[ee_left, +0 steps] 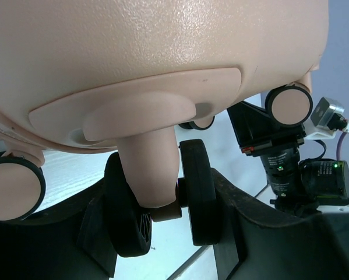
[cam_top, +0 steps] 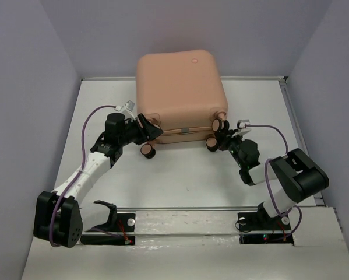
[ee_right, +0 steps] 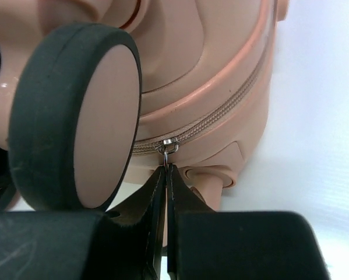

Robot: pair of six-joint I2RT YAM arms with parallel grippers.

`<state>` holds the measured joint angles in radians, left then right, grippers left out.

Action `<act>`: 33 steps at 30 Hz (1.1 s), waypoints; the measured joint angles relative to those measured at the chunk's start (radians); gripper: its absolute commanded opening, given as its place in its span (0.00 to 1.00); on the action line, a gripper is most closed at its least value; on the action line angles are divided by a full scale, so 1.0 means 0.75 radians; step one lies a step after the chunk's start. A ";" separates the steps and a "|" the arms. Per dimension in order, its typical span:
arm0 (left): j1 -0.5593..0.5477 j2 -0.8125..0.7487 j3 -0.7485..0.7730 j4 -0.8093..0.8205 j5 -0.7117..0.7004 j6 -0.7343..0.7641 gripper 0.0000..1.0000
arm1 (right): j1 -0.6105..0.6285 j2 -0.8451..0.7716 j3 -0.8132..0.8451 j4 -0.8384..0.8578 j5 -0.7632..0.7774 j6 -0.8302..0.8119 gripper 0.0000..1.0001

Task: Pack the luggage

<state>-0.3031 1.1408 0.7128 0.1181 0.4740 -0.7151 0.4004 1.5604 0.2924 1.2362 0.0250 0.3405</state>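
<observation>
The luggage (cam_top: 180, 87) is seen closed and laid flat on the table (cam_top: 191, 186), towards the far side, with its wheels turned to the arms. The left gripper (cam_top: 146, 133) is found at the near left corner of the case. Its fingers (ee_left: 238, 233) are set on both sides of a double caster wheel (ee_left: 198, 192), which is held between them. The right gripper (ee_right: 167, 189) is found at the near right corner. Its fingertips are pressed together on the small metal zipper pull (ee_right: 169, 146), just under the zipper (ee_right: 221, 119).
</observation>
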 measured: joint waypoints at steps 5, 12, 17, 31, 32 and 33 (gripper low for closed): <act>-0.033 0.000 -0.001 0.013 -0.038 -0.052 0.06 | 0.200 0.060 0.011 0.054 0.234 0.000 0.07; -0.120 0.001 0.005 0.022 -0.185 -0.147 0.06 | 0.503 0.198 0.127 0.098 0.832 -0.160 0.07; -0.147 0.021 0.016 0.047 -0.237 -0.249 0.06 | 0.639 0.267 0.216 0.097 1.000 -0.213 0.07; -0.279 -0.015 0.056 -0.069 -0.128 -0.320 0.06 | 0.904 -0.279 0.117 -0.106 0.565 -0.170 0.07; -0.271 -0.023 0.056 -0.080 -0.131 -0.306 0.06 | 0.883 -0.312 0.108 -0.159 0.555 -0.161 0.07; -0.245 -0.032 0.056 -0.098 -0.134 -0.286 0.06 | 0.862 -0.345 0.092 -0.204 0.544 -0.141 0.07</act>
<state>-0.4870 1.1172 0.7551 0.0448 0.3733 -0.9295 1.0470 1.3014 0.3614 1.0832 0.4332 0.2348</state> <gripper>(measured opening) 0.615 0.070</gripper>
